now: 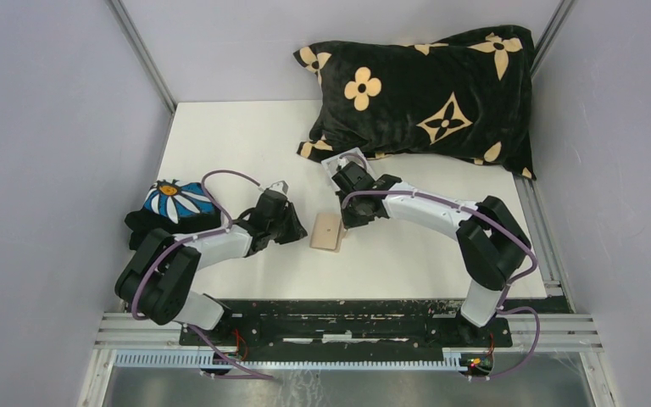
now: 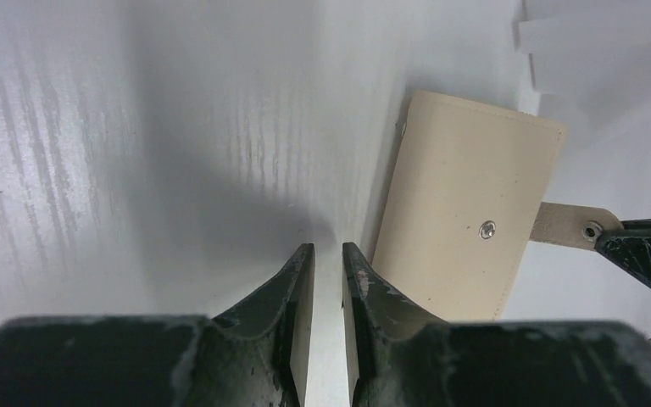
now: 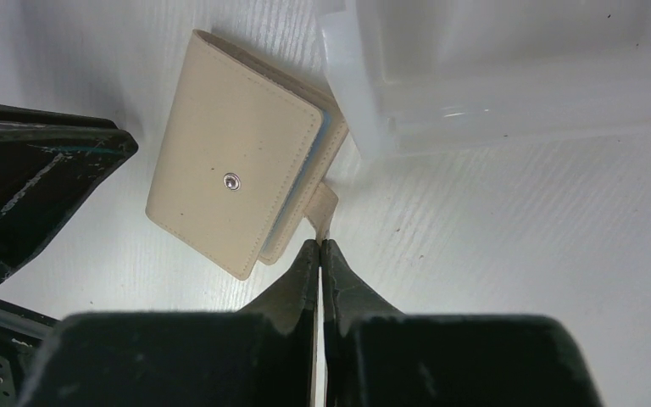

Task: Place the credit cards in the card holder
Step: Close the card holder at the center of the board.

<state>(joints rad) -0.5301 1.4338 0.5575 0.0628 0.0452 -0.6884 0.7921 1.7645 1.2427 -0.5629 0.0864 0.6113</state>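
The tan card holder (image 1: 326, 231) lies folded on the white table between both grippers. It also shows in the left wrist view (image 2: 466, 212) and the right wrist view (image 3: 237, 186). A bluish card edge (image 3: 325, 136) shows between its flaps; no loose cards are in view. My right gripper (image 3: 319, 244) is shut on the holder's snap tab (image 3: 325, 206), low over the table at the holder's right side (image 1: 346, 225). My left gripper (image 2: 328, 250) is just left of the holder (image 1: 303, 231), its jaws a narrow gap apart and empty.
A clear plastic box (image 3: 492, 76) stands just behind the holder, by the right wrist (image 1: 345, 161). A black pillow with tan flowers (image 1: 428, 93) fills the back right. A blue daisy-print bag (image 1: 174, 203) lies at the left.
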